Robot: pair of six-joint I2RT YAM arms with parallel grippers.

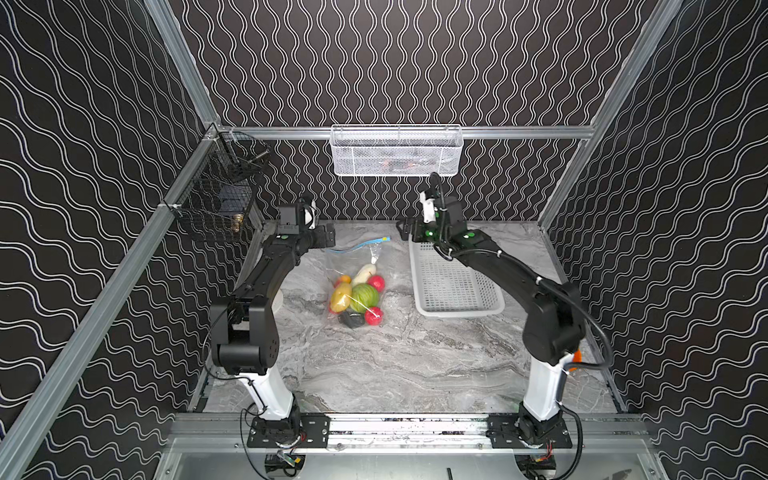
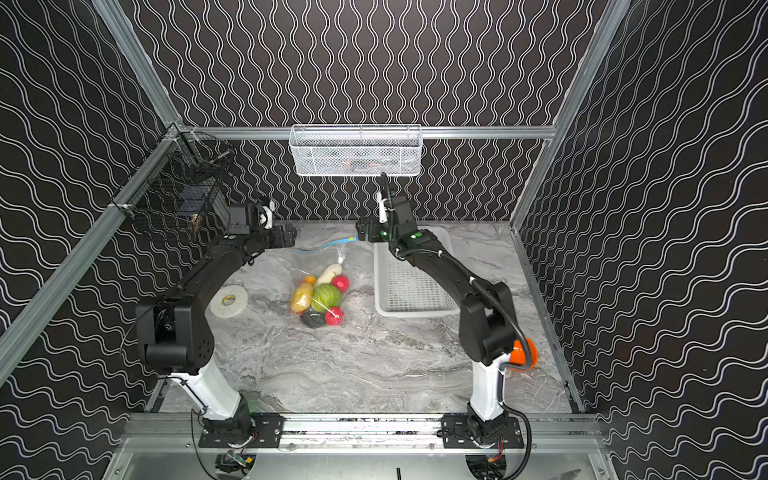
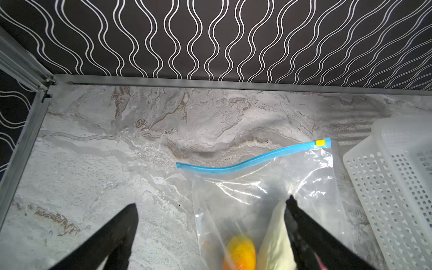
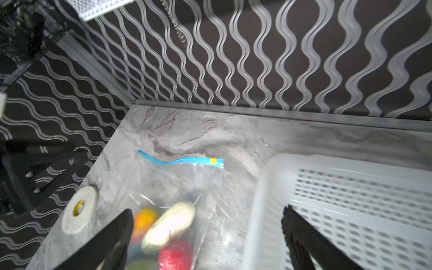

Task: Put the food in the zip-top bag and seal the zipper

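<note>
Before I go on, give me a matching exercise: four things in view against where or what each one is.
Things:
1. watermelon
2. slider
3. basket
4. tape roll

Descriptions:
A. white, perforated, right of the bag in both top views
B. yellow, at one end of the zipper
C. flat on the table, left of the bag
D. green, inside the bag

Pairs: 1-D; 2-B; 3-A; 4-C
</note>
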